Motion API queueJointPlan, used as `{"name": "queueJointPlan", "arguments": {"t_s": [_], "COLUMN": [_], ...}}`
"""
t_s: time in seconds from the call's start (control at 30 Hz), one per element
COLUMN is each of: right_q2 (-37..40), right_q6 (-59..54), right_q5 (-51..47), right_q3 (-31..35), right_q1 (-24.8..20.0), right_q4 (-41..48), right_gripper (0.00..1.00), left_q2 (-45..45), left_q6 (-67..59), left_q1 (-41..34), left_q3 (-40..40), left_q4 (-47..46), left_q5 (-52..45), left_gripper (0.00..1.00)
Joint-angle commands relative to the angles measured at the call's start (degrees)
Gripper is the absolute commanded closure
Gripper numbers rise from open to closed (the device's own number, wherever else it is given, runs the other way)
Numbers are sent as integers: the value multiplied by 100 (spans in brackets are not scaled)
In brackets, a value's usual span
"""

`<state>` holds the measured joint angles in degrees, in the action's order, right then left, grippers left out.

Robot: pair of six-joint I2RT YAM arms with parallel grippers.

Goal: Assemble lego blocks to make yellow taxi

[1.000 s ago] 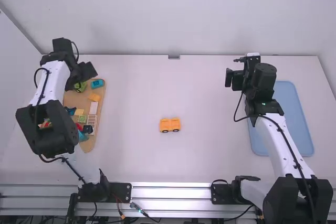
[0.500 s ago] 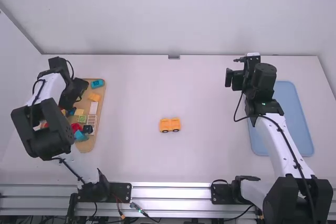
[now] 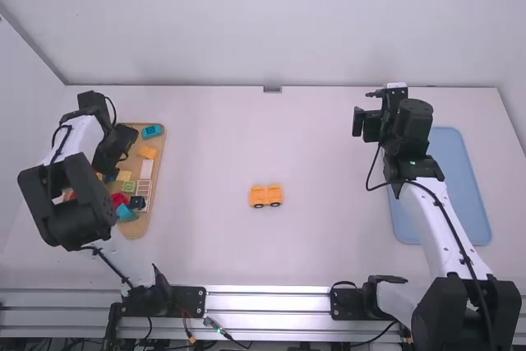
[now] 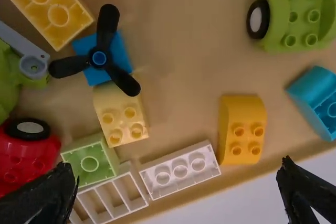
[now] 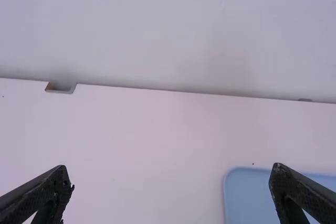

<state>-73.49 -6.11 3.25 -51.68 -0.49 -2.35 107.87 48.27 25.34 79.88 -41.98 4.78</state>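
Step in hand, as judged: picking the next block. The orange-yellow wheeled car body (image 3: 265, 196) sits alone mid-table, wheels visible, with no roof piece fitted. The left gripper (image 4: 176, 163) is over the wooden board (image 4: 184, 51), fingers spread, nothing between them. The right gripper (image 5: 170, 168) is likewise open and empty, near the blue tray (image 5: 278, 198).

Likely pick: the rounded yellow block (image 4: 241, 121) near the board's edge, beside the white block (image 4: 180, 170). Next move calls for centring the left gripper over it, descending, closing on its sides, then carrying it to the car body. Risk: a finger could catch the white block.
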Motion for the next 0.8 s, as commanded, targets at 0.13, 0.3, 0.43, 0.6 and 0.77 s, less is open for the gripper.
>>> {"name": "queueJointPlan", "arguments": {"t_s": [0.13,0.3,0.43,0.6,0.77], "right_q2": [-35,-35,-35,-35,-35], "right_q6": [26,28,28,28,28], "right_q5": [-9,-9,-7,-9,-9], "right_q3": [-227,-227,-225,-225,-227], "right_q1": [13,13,22,22,17], "right_q4": [4,2,2,-20,2], "right_gripper": [1,1,1,1,1], "left_q2": [450,522,673,793,933], "left_q6": [39,31,-7,-4,-7], "left_q1": [177,402,420,417,428], "left_q3": [11,9,9,9,-48], "left_q4": [-107,-105,-107,-144,-31], "left_q5": [13,-68,-101,-90,-66], "left_gripper": [4,8,8,11,16]}}
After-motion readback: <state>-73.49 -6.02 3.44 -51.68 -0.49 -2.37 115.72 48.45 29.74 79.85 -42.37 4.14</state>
